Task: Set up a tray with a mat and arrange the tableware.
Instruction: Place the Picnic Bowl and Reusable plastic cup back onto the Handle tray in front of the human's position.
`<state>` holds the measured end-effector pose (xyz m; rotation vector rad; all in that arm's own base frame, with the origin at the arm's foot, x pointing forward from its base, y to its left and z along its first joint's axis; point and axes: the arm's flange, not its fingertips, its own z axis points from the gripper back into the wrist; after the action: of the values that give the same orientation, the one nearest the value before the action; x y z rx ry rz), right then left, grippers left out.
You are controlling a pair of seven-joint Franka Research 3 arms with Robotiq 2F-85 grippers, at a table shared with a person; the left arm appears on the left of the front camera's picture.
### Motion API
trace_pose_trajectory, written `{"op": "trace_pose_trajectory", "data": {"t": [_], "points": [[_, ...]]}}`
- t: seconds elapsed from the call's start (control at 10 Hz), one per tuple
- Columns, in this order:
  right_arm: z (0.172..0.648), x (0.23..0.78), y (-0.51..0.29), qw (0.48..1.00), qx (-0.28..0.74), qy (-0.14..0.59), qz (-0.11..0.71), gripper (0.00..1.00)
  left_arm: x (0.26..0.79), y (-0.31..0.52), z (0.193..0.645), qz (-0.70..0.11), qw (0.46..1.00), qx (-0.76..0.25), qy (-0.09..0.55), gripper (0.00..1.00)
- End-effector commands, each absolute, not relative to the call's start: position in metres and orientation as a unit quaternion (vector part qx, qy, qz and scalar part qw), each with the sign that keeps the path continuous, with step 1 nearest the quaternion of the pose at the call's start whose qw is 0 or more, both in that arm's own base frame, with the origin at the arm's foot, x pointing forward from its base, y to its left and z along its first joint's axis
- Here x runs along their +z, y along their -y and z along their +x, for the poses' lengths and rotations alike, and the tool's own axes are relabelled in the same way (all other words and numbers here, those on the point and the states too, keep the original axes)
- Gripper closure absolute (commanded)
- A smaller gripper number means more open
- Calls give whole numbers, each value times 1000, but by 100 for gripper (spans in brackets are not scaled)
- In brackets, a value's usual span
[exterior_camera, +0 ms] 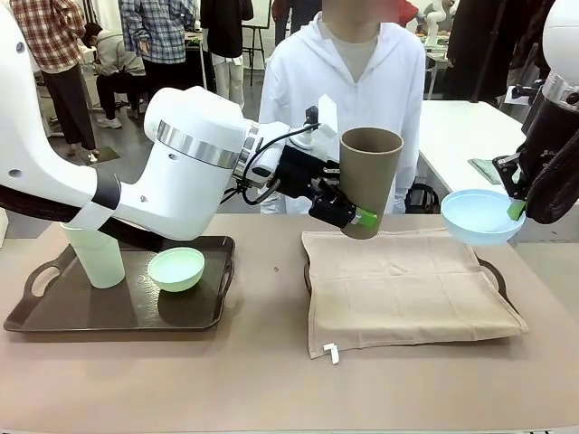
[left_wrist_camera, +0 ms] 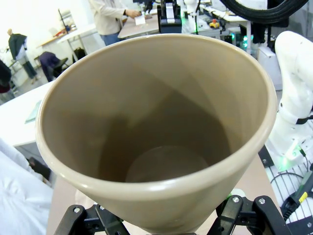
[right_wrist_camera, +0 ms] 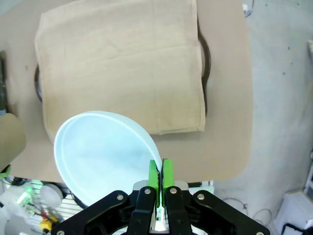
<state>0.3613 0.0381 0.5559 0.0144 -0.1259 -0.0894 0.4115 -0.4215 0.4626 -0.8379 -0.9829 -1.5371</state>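
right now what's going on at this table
The left gripper holds the brown cup upright in the air above the far edge of the beige mat, which covers a tray. The right gripper pinches the rim of the light blue bowl, held up off the mat's far right corner. The pale green cup and pale green bowl sit on the dark tray at the robot's left. A person in white stands across the table.
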Motion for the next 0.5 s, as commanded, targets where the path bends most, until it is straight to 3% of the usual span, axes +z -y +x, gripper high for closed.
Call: {"op": "trace_pose_trajectory", "data": {"t": [0.0,0.4], "points": [[392,525,-33,997,-58,44,31,96,445,420,426,-361,519,-651,420,18],[428,474,-44,997,-59,28,34,96,391,424,462,-408,488,-651,414,18]]}}
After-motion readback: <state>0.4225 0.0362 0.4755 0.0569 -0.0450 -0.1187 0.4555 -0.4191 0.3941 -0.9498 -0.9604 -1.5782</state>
